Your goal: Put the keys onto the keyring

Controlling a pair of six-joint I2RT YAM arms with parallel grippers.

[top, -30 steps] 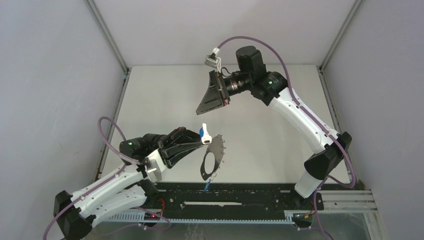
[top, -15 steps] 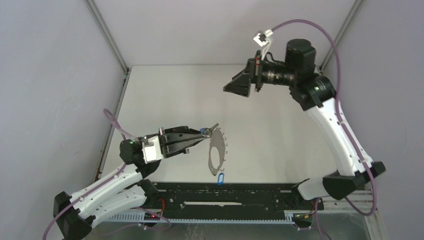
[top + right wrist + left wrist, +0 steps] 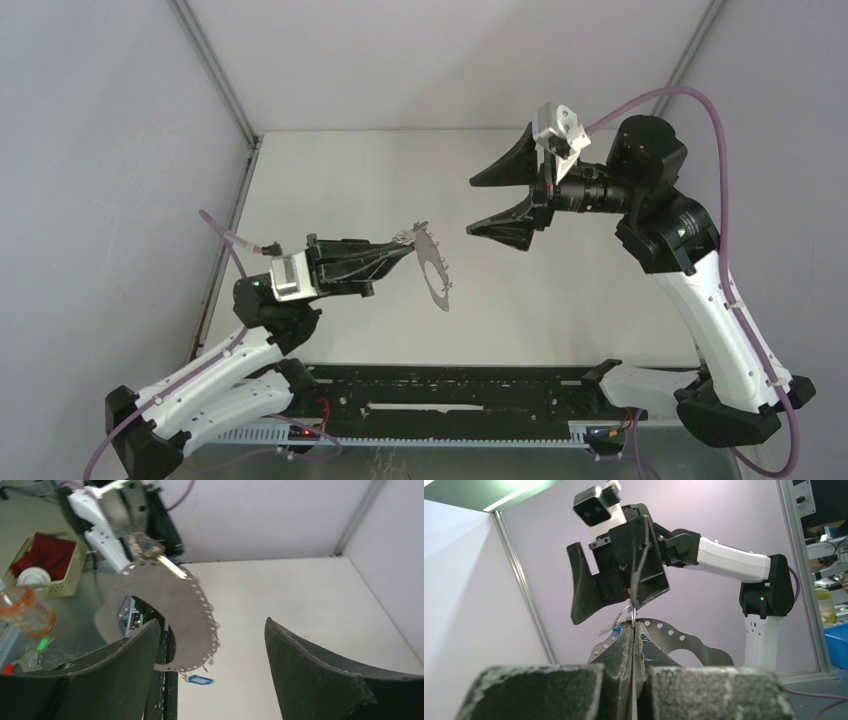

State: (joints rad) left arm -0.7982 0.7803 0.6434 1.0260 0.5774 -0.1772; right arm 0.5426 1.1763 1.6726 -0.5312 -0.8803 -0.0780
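The left gripper [image 3: 404, 246] is clamped tight on the keyring [image 3: 436, 276] at its top rim, presenting it edge-up above the table [image 3: 560, 290]. The right gripper [image 3: 470, 206] gapes wide and empty just beyond it, probably ready to thread. One blue-tagged key [image 3: 199, 680] seems to dangle below.

The left arm [image 3: 200, 373] and right arm [image 3: 725, 320] were clad in white shells joined by black joints; a purple cable [image 3: 690, 95] was run along each; black wedge-shaped fingers [image 3: 508, 166] were fitted; a white camera block [image 3: 556, 128] was mounted at the right wrist; a green light [image 3: 257, 285] was lit on the left.
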